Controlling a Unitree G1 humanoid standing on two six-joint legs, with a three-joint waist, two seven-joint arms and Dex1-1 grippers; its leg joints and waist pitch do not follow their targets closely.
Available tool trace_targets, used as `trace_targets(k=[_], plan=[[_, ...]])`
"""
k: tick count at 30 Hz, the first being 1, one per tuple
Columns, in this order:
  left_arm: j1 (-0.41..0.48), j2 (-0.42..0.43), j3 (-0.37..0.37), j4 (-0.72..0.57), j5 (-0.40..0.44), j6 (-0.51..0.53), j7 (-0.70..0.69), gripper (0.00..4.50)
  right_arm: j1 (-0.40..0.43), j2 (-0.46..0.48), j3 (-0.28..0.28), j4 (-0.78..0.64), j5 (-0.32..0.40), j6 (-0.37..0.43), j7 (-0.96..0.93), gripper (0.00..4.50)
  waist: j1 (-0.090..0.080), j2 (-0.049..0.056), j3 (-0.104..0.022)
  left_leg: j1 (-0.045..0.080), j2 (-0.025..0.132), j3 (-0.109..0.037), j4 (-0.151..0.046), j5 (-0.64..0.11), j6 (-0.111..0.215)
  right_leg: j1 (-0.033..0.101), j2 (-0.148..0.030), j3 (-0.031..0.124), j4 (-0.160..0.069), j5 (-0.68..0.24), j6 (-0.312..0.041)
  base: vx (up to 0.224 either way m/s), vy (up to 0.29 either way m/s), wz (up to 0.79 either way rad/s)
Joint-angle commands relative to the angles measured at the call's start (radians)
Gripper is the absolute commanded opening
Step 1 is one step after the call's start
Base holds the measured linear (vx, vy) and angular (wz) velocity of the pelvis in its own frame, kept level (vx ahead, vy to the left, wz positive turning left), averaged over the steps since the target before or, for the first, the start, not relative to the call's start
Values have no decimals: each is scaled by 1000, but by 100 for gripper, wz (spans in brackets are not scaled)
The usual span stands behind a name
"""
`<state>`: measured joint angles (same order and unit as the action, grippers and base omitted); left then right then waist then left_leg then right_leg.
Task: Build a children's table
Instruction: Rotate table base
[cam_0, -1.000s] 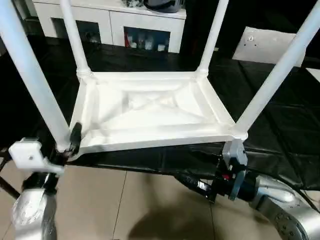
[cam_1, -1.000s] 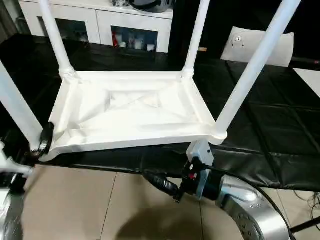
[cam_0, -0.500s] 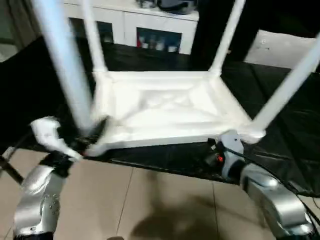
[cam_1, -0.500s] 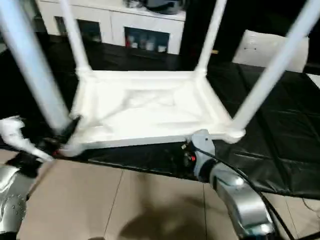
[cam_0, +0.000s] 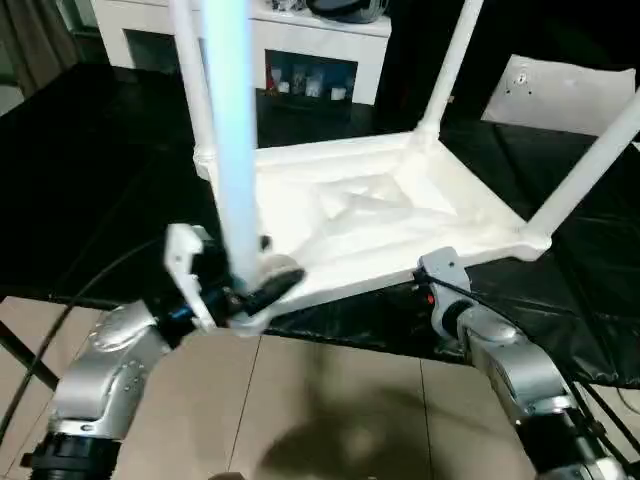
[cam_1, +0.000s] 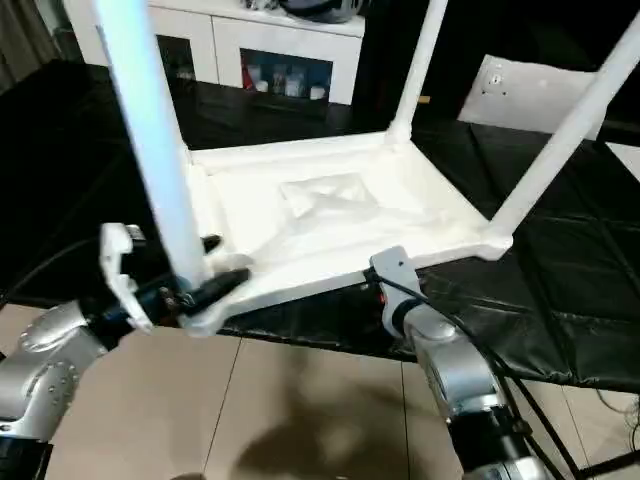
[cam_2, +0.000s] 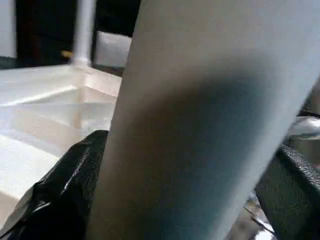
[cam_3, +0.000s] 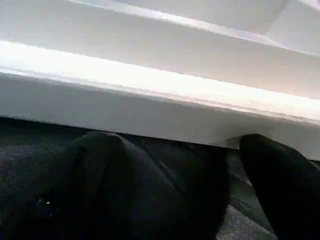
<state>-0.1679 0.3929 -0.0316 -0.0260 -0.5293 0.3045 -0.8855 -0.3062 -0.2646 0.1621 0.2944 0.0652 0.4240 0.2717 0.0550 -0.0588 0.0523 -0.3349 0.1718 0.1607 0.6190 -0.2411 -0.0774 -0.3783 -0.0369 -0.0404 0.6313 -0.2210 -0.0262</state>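
The children's table (cam_0: 370, 215) lies upside down on the black-covered surface (cam_0: 110, 190), its ribbed underside facing up and four white legs rising from the corner sockets; its near left corner reaches about the front edge of the surface, toward the robot. The left pincer (cam_0: 250, 285) sits at the near left corner, its two black fingers (cam_2: 65, 180) spread wide either side of the leg (cam_0: 232, 150) at its base; whether they press on it I cannot tell. The right pincer (cam_3: 200, 190) is below the near edge of the top, toward the near right corner, jaws apart and holding nothing, the rim (cam_3: 150, 85) just above its fingers. In my judgement the moulded plastic piece is light and stiff but smooth, so liable to slide on the covering. The leg bases beside the sockets and the rim offer the firmest hold; legs gripped high up would give leverage that could strain the sockets.
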Motion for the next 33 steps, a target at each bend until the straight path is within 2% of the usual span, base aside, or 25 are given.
trace_targets(k=[1, 3, 7, 14, 15, 20, 21, 22, 24, 28, 31, 32, 33], plan=[[-18, 4, -74, -78, -33, 59, -56, 446, -34, 14, -1, 48, -12, -45, 1, 450, -4, 10, -50, -6, 55, -12, -85, -24, -8, 48, -98, 60, -58, 1, -202, 0, 0, 0], [-22, 8, -96, -108, -47, 84, -75, 446, -60, 32, -6, 82, -12, -60, -3, 450, -10, 12, -47, -9, 56, -12, -87, -50, -13, 47, -99, 60, -61, -39, -202, 0, 0, 0], [-47, 4, -131, -143, -76, 137, -97, 446, -123, 64, -2, 164, -23, -104, -4, 450, -26, 10, -48, -9, 54, -9, -84, -54, -13, 45, -97, 60, -64, -67, -209, 0, 0, 0], [-120, -57, -173, -128, -65, 152, -103, 446, -208, 106, 8, 284, -39, -172, -12, 450, -24, 2, -50, -13, 52, -4, -79, -37, -10, 45, -98, 62, -64, -77, -200, 0, 0, 0], [-152, -91, -188, -103, -46, 130, -98, 446, -222, 118, 3, 312, -42, -191, -14, 450, -26, 2, -51, -13, 52, -4, -78, -31, -7, 45, -97, 62, -63, -71, -201, 0, 0, 0], [-208, -154, -201, -39, -13, 81, -72, 446, -225, 134, -12, 354, -50, -235, -11, 450, -25, 2, -52, -16, 52, -4, -75, -11, 5, 46, -96, 61, -62, -34, -203, 0, 0, 0], [-224, -171, -197, -14, -2, 63, -66, 446, -219, 134, -18, 359, -48, -245, -14, 450, -21, 6, -53, -10, 52, -3, -75, -13, 7, 43, -95, 61, -61, -28, -206, 0, 0, 0], [-229, -175, -196, -6, 0, 58, -65, 446, -216, 133, -20, 359, -46, -247, -14, 450, -22, 3, -53, -14, 53, -3, -76, -18, 7, 47, -96, 61, -61, -24, -209, 0, 0, 0], [-248, -194, -192, 22, 10, 36, -59, 446, -205, 126, -30, 356, -44, -254, -22, 450, -22, 2, -53, -13, 53, -4, -76, -27, 7, 47, -96, 60, -61, -34, -206, 0, 0, 0], [-311, -251, -183, 123, 57, -51, -30, 446, -168, 100, -71, 337, -35, -272, -51, 450, -13, 0, -53, -8, 54, -2, -75, -38, 11, 45, -97, 61, -68, -51, -196, 0, 0, 0], [-362, -283, -173, 207, 88, -112, -2, 446, -140, 82, -97, 309, -32, -278, -59, 450, -11, -3, -54, -9, 54, -2, -76, -38, 18, 45, -98, 60, -66, -41, -197, 0, 0, 0], [-375, -290, -170, 231, 98, -133, 0, 446, -134, 79, -105, 303, -32, -281, -62, 450, -11, -4, -54, -13, 55, -3, -77, -36, 21, 48, -100, 59, -67, -46, -194, 0, 0, 0], [-418, -303, -161, 302, 124, -185, 16, 446, -116, 69, -123, 282, -30, -283, -69, 450, -11, -3, -54, -12, 55, -2, -76, -34, 25, 45, -100, 59, -68, -48, -193, 0, 0, 0]])
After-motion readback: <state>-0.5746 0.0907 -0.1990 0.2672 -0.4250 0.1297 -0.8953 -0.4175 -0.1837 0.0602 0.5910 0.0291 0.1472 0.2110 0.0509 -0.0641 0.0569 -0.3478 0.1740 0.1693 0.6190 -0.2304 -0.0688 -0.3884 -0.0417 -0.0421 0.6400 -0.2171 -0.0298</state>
